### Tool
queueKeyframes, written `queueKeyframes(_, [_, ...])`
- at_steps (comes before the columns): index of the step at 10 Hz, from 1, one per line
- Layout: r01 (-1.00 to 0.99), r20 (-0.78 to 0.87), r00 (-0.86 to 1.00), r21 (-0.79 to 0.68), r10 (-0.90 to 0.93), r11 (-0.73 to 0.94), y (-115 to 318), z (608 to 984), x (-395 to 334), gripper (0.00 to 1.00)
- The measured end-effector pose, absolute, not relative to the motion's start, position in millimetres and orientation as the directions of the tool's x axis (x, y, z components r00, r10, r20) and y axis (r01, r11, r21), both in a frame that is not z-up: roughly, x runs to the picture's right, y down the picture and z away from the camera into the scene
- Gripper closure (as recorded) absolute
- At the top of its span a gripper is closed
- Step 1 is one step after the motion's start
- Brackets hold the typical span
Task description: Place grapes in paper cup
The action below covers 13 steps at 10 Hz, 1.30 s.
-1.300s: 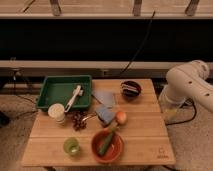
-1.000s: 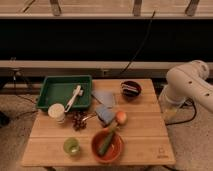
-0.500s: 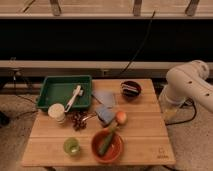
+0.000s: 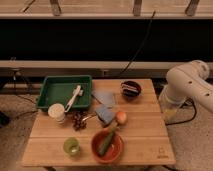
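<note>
The grapes [image 4: 78,120], a small dark purple-red bunch, lie on the wooden table [image 4: 145,135] left of centre. The white paper cup [image 4: 57,112] stands upright just to their left, beside the green tray's front edge. The white arm [image 4: 190,85] shows, folded off the table's right side and far from both. My gripper is also in view.
A green tray [image 4: 55,90] with a white utensil [image 4: 74,97] sits back left. Blue cloths [image 4: 106,113] lie in the middle, a dark bowl [image 4: 131,89] at the back. An orange-yellow fruit [image 4: 121,117], an orange bowl [image 4: 118,150] with a green vegetable and a translucent green cup [image 4: 72,146] stand in front.
</note>
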<state>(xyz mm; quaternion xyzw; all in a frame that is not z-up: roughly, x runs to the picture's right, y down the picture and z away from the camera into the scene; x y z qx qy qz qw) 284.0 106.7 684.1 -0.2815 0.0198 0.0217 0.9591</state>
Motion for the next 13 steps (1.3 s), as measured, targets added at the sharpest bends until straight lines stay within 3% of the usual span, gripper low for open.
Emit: queueKeyframes(13, [-0.002,-0.007,1.0,-0.552,-0.002,0.834,102.4,689.3,274.6,0.35])
